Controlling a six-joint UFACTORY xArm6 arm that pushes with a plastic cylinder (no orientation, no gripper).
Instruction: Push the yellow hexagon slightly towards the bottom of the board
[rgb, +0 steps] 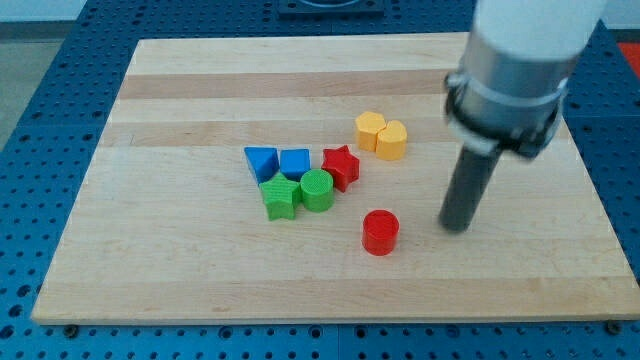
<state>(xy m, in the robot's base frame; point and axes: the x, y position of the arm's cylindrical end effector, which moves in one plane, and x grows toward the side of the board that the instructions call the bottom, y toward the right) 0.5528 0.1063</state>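
Observation:
The yellow hexagon (369, 130) sits right of the board's middle, touching a second yellow block (391, 140) on its right. My tip (456, 228) rests on the board well to the lower right of both yellow blocks, and to the right of the red cylinder (380, 231). It touches no block.
A cluster lies left of the yellow pair: a blue triangle-like block (261, 161), a blue block (294, 162), a red star (340, 166), a green star (280, 197) and a green cylinder (317, 190). The wooden board (170, 260) lies on a blue perforated table.

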